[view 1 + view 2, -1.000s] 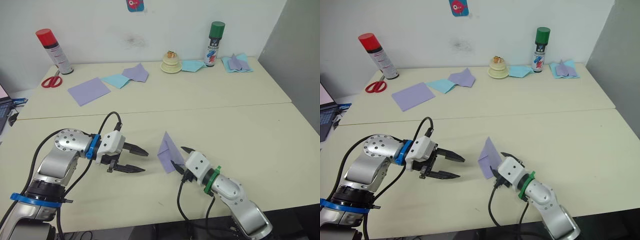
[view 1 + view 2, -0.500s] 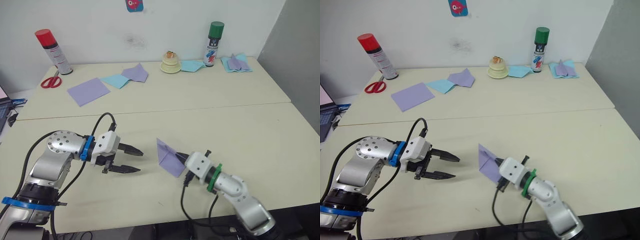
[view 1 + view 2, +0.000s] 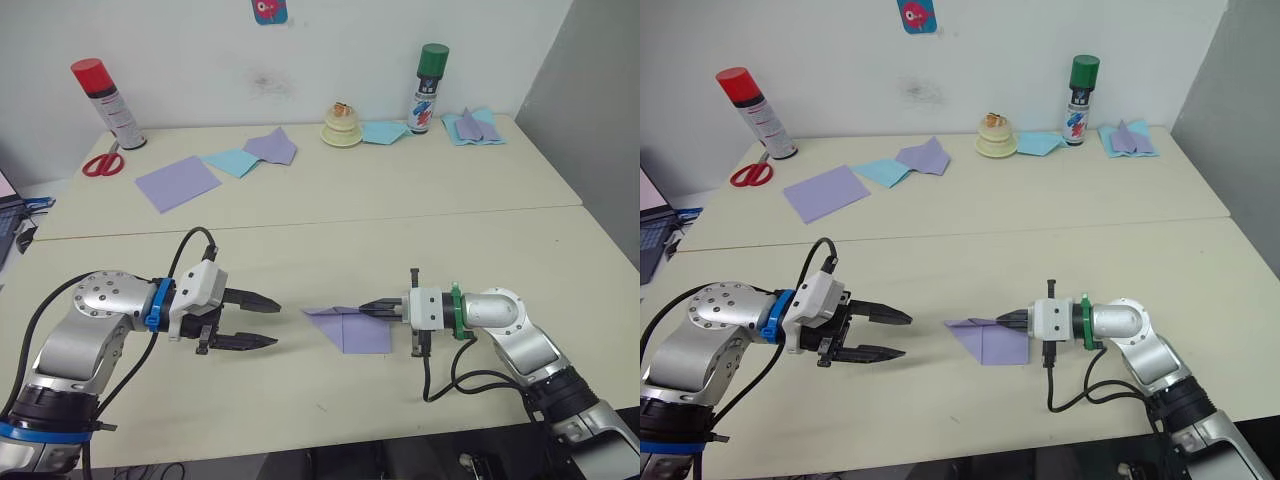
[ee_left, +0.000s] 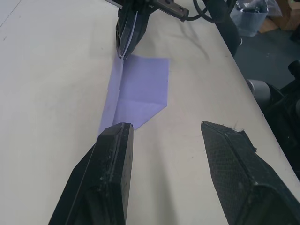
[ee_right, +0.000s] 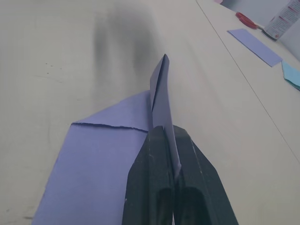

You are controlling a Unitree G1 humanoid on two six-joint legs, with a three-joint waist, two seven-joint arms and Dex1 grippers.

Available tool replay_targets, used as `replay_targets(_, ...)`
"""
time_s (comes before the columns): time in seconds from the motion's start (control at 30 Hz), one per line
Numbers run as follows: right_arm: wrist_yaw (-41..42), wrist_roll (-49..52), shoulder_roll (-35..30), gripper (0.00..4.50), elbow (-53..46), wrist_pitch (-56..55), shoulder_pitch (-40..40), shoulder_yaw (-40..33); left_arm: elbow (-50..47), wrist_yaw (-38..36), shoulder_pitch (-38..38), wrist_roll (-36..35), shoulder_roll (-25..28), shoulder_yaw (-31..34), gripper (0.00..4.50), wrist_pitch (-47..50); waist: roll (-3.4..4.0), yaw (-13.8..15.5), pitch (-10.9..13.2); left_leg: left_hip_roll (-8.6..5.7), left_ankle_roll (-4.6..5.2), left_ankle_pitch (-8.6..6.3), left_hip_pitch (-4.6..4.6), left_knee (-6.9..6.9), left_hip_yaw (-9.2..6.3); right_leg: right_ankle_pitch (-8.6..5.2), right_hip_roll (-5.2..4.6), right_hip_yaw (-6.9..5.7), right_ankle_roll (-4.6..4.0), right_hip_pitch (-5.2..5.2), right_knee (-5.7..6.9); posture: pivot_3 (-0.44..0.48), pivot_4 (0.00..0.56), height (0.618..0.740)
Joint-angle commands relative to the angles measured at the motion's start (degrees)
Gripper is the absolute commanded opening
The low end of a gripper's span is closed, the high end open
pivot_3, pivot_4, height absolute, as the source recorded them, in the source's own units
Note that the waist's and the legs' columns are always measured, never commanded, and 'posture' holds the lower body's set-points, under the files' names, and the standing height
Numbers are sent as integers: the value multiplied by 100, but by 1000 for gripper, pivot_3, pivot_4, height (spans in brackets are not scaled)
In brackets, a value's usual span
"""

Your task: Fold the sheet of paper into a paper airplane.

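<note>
The lavender sheet of paper [image 3: 352,330] lies on the near table, folded, with its point toward my left gripper. A thin creased flap stands up along its far edge. My right gripper [image 3: 372,308] lies level just above the table and is shut on that flap [image 5: 161,98]; in the right wrist view its fingers [image 5: 150,178] press together around the paper. My left gripper [image 3: 276,322] is open with nothing in it, a short way left of the paper's tip. In the left wrist view the sheet [image 4: 140,89] is just ahead of its fingers [image 4: 115,154].
On the far table are a red-capped spray can [image 3: 105,100], red scissors [image 3: 102,162], a smooth lavender square [image 3: 177,182], light-blue and lavender pieces [image 3: 250,155], a small cream dish [image 3: 342,126], a green-capped can [image 3: 430,88] and more folded paper [image 3: 472,126]. A seam [image 3: 300,222] joins the tables.
My right gripper closed on the paper and swung out to the right, so the paper's point went from facing away to facing left. My left gripper drew back a little to the left.
</note>
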Motion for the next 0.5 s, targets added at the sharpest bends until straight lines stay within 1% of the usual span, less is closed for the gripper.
replay_targets(0.03,108,86,75,29,118,-130,-123,-70,-315,98,-8,-187,87,160,2615,167,0,1,0,0,0,0,0,0,-1,0,0,0,0,0,0,0,150,740)
replay_targets(0.23,140,172,118,29,152,20,-118,-188,-332,132,-68,-116,88,61,2615,281,0,4,0,0,-1,1,0,0,0,0,0,1,0,-1,0,0,150,740)
replay_targets(0.33,226,308,86,619,4,170,-109,-231,-308,126,-98,-64,94,11,2615,274,0,5,0,-1,-2,1,0,0,0,0,0,2,0,0,0,0,150,740)
replay_targets(0.4,246,356,38,1294,-206,345,-148,-261,-273,106,-108,-3,111,-23,2615,239,1,6,1,-1,-1,1,0,-1,0,0,0,2,0,-1,0,0,150,740)
replay_targets(0.47,350,494,-92,1986,-665,704,-172,-294,-254,98,-100,58,143,-45,2615,232,3,6,2,-1,-1,1,0,-1,0,0,0,2,0,-2,0,0,150,740)
replay_targets(0.5,394,578,-162,1986,-918,917,-171,-316,-252,92,-97,66,149,-47,2615,236,6,6,4,-1,-1,1,0,-1,0,0,0,2,0,-2,0,0,150,740)
